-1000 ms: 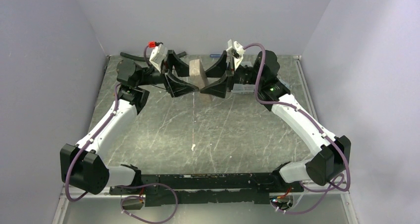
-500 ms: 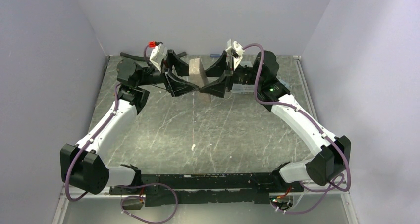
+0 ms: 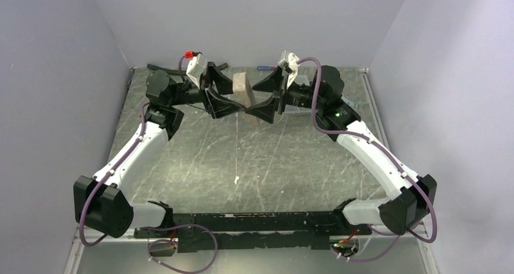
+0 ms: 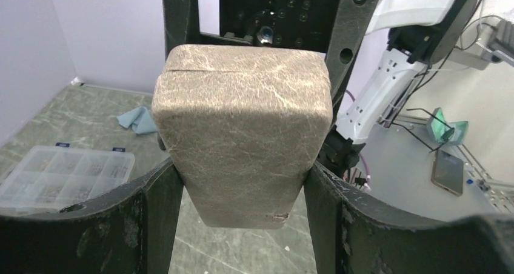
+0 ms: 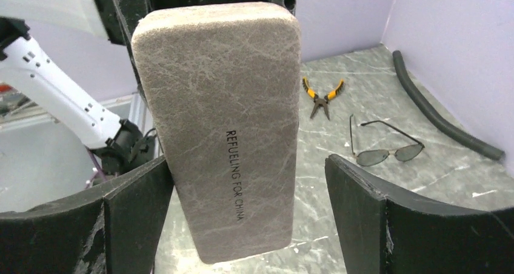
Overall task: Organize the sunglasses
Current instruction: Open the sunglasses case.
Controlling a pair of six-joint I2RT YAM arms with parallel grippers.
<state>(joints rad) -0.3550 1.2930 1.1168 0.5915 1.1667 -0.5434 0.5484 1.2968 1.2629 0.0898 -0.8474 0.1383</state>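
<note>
The brown case (image 3: 242, 91) is closed and held upright above the table's far middle. My left gripper (image 3: 233, 99) is shut on it; in the left wrist view both fingers press the case (image 4: 242, 140) at its sides, with the gripper (image 4: 242, 186) around its lower end. My right gripper (image 3: 262, 98) faces the case from the right and is open; in the right wrist view the case (image 5: 224, 128) stands between its fingers with a gap on the right side of the gripper (image 5: 248, 192). The sunglasses (image 5: 387, 151) lie unfolded on the table behind the case, hidden in the top view.
Yellow-handled pliers (image 5: 322, 97) lie beside the sunglasses. A black hose (image 5: 439, 116) runs along the back wall (image 3: 163, 70). A clear compartment box (image 4: 60, 174) and a blue cloth (image 4: 138, 119) lie on the right side. A small blue-handled tool (image 3: 265, 68) lies at the back.
My right arm has drawn back a little to the right and its jaws stand wider around the case. The left gripper and the case have stayed put.
</note>
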